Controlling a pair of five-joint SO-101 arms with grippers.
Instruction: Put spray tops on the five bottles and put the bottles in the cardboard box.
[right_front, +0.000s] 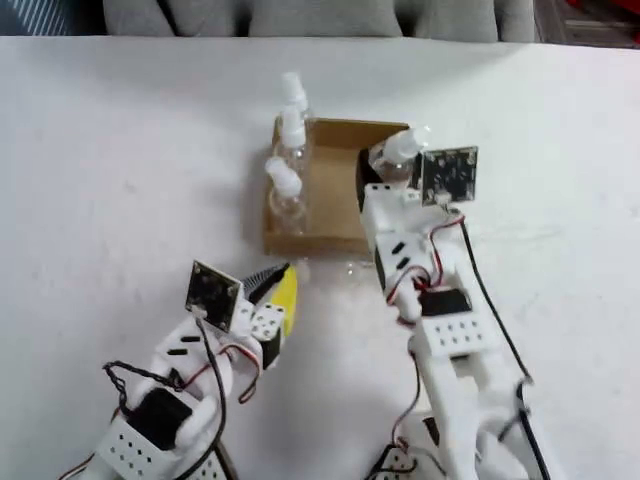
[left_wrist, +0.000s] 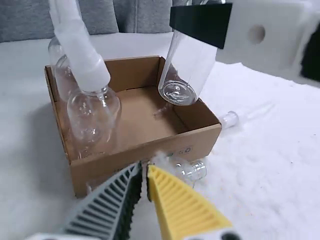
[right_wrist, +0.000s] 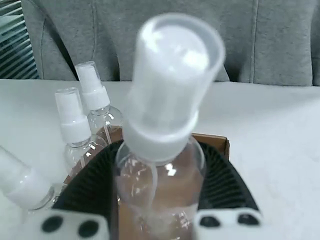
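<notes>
One gripper sits closest to me: the left gripper (left_wrist: 144, 172), low over the table just short of the box, its grey and yellow fingers drawn almost together on nothing.

Just past its tips a loose bottle (left_wrist: 187, 169) lies on its side against the front wall of the cardboard box (left_wrist: 165, 145). It has no top on it that I can make out. A little to the right, apart from the box, lies what looks like the last spray top (left_wrist: 231, 119), its thin tube pointing away.

Over the right side of the box, the right gripper (right_wrist: 157, 185) has its black fingers clamped round the body of a capped bottle (left_wrist: 182, 75). The bottle's base hangs above the box floor, not yet set down.

Farther in, three capped bottles (right_front: 291, 135) stand in a row along the left wall.

I reckon four are as good as done and the loose one is left. It looks like thin, empty, clear plastic, so I expect it to be light, slick and quick to roll or skid when nudged. I'd take it across the middle of the body with a gentle squeeze, since the wall may buckle. The top I'd pinch at the collar, never by the tube, which looks bendy.
</notes>
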